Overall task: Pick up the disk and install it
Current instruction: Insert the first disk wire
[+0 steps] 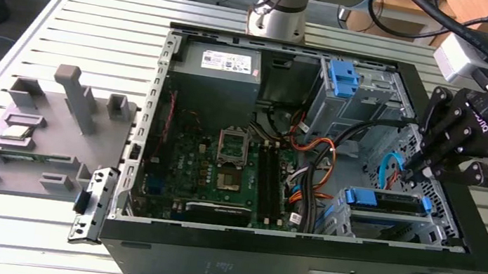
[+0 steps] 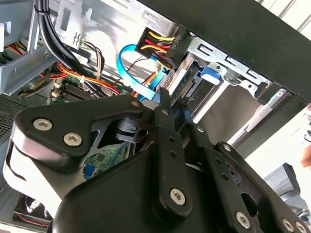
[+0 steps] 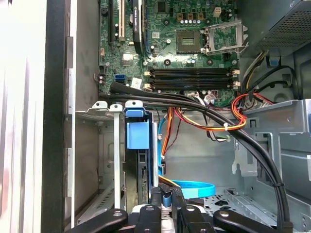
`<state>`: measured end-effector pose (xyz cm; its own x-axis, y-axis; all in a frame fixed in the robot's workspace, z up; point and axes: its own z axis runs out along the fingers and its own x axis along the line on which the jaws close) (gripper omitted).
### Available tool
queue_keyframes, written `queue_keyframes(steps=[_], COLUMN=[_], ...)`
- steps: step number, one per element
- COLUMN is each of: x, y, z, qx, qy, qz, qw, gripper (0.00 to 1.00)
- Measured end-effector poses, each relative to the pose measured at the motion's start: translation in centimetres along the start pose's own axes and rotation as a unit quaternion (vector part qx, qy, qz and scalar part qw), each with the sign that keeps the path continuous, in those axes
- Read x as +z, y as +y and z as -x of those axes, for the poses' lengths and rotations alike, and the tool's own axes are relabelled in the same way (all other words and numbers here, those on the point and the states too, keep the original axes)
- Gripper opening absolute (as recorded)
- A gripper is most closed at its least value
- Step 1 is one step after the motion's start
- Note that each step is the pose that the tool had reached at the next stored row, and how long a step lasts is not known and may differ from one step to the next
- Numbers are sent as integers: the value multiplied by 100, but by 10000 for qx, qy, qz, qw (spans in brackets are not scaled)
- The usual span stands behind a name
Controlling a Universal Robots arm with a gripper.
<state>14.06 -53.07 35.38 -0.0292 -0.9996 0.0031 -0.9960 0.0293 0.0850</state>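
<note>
Blue-bracketed flat disk (image 3: 137,138) slotted in grey metal bay (image 3: 110,160); black fingers (image 3: 178,203) together beside.

Even, diffuse light falls from overhead in the exterior view. The pale worktop (image 1: 98,26) looks bright to me, with hardly a cast shadow on it. The inside of the computer case (image 1: 305,251) is dimmer, and darkest under its near wall. In my first wrist view the motherboard (image 3: 194,43) is evenly lit, but the disk (image 3: 137,138) stands in the shade of its bay. The surface outside the case wall there is blown out to plain white. In my second wrist view the same white glare burns beyond the case rim, and the bare sheet metal (image 2: 73,19) inside glints.
</note>
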Motion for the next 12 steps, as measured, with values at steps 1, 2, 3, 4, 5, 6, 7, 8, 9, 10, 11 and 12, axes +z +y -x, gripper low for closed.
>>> queue_keyframes(steps=[1, 2, 3, 4, 5, 6, 7, 8, 9, 10, 11, 12], x=[1, 1, 1, 2, 2, 3, 3, 3, 4, 4, 4, 5], y=[0, 0, 0, 0, 0, 0, 0, 0, 0, 0, -1, -1], z=[0, 0, 0, 0, 0, 0, 0, 0, 0, 0, 0, 0], qx=[0, 0, 1, 1, 1, 2, 2, 2, 3, 3, 3, 4], qy=[3, 7, 11, 15, 18, 22, 26, 30, 33, 37, 41, 44], qz=[0, 0, 0, 0, -1, -1, 0, -1, -1, -1, -1, -1], qw=[10000, 10000, 10000, 10000, 10000, 10000, 10000, 10000, 10000, 10000, 10000, 10000], gripper=[24, 24, 24, 24, 24, 24, 24, 22, 22, 16, 16, 16])
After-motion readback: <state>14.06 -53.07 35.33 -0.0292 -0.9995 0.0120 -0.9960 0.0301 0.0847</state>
